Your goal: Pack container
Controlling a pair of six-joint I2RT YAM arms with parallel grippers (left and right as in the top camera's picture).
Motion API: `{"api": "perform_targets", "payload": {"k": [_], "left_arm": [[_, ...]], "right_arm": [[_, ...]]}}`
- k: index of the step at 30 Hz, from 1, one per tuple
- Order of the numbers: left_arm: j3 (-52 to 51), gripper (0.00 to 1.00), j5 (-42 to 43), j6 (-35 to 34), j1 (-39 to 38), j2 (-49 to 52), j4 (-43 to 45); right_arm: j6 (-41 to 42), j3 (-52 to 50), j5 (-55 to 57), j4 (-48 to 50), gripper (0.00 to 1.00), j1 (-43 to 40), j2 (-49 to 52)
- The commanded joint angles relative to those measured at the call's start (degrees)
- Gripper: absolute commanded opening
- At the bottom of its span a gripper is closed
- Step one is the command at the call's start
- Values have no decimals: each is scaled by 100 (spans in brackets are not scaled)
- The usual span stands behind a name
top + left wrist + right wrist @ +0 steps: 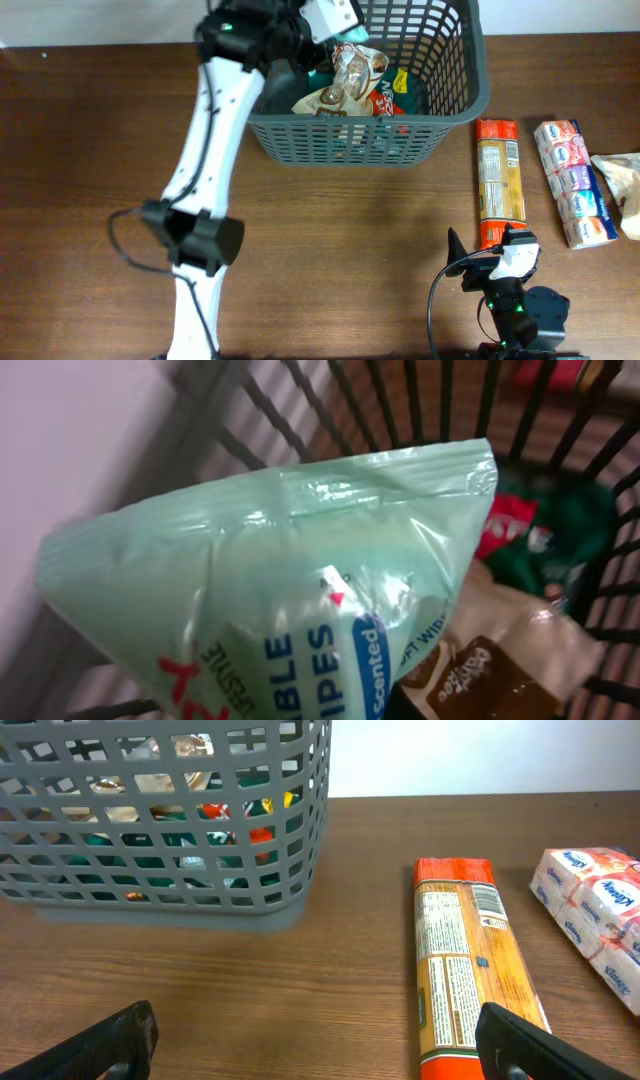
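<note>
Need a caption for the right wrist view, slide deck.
Right gripper open, low over the table, facing the container, with an orange packet and tissue pack lying outside it.

A wooden table [100,150]. On its right side lie an orange packet [499,185], tissue packs [575,183] and, farthest right, a beige bag [625,185].

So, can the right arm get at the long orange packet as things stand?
Probably yes: the orange packet lies flat just ahead of the open right fingers, nothing on it or between.
</note>
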Motion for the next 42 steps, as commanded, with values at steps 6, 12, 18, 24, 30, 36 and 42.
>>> {"api": "perform_targets", "payload": {"k": [6,12,18,24,30,36,42], "left_arm": [[15,4,-243,-212,61,804,118],[17,81,-570,-820,138,857,120],[527,85,-846,-1674,234,304,-286],[1099,82,-879,-2013,306,-1078,-979],[1099,82,-2142,-2922,599,-2374,-1781],[1099,83,-2240,-3823,1410,-2677,-2702],[984,99,-2240,-4087,2157,-2634,-3346]], "right_arm": [[7,-37,-31,-4,99,37,-39],[7,-37,-31,-4,99,37,-39],[7,-37,-31,-4,99,37,-39],[7,-37,-31,-4,99,37,-39],[7,-37,-31,-4,99,37,-39],[7,-37,-31,-4,99,37,-39],[-13,-26,-190,-11,99,37,-39]]}}
